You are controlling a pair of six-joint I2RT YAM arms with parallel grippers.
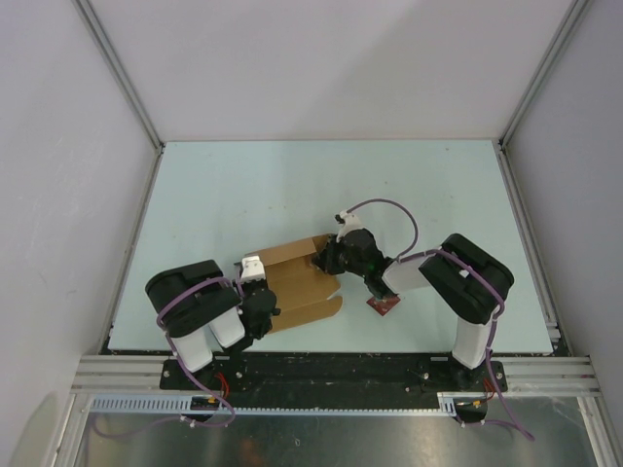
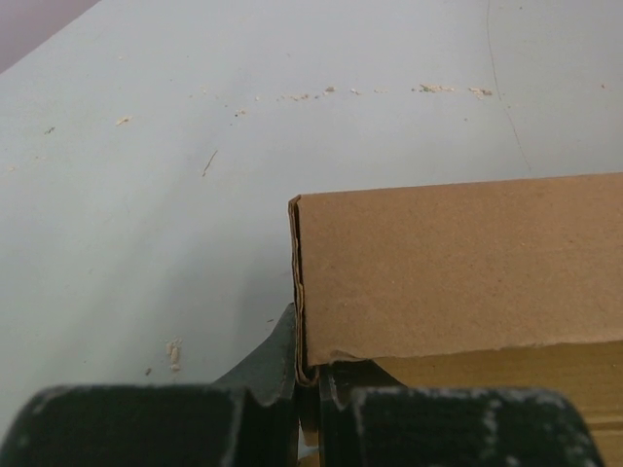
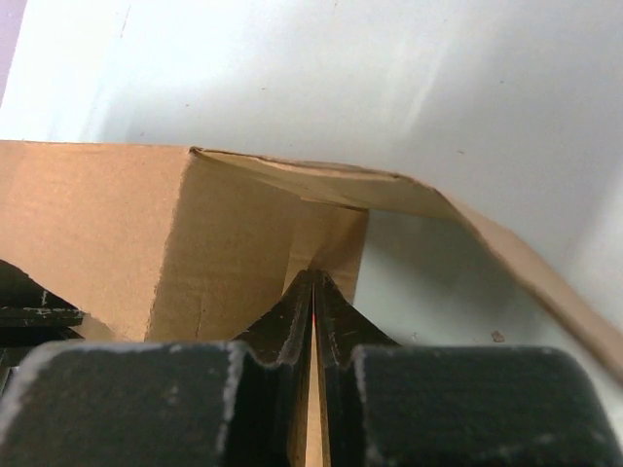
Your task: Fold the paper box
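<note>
The paper box [image 1: 300, 280] is a brown cardboard sheet, partly folded, lying between the two arms near the table's front. My left gripper [image 1: 267, 290] is shut on its left edge. In the left wrist view the fingertips [image 2: 313, 375] pinch a doubled cardboard edge, and a raised wall of the paper box [image 2: 458, 263] stretches away to the right. My right gripper [image 1: 321, 259] is shut on the box's right side. In the right wrist view its jaws [image 3: 314, 284] clamp a thin cardboard panel edge-on, with a folded wall of the paper box [image 3: 97, 224] at left and a loose flap [image 3: 506, 253] arching right.
A small dark red square item [image 1: 383, 306] lies on the pale table [image 1: 292, 185] just right of the box, under the right arm. Grey walls enclose the table at the back and both sides. Small crumbs [image 2: 448, 89] dot the surface.
</note>
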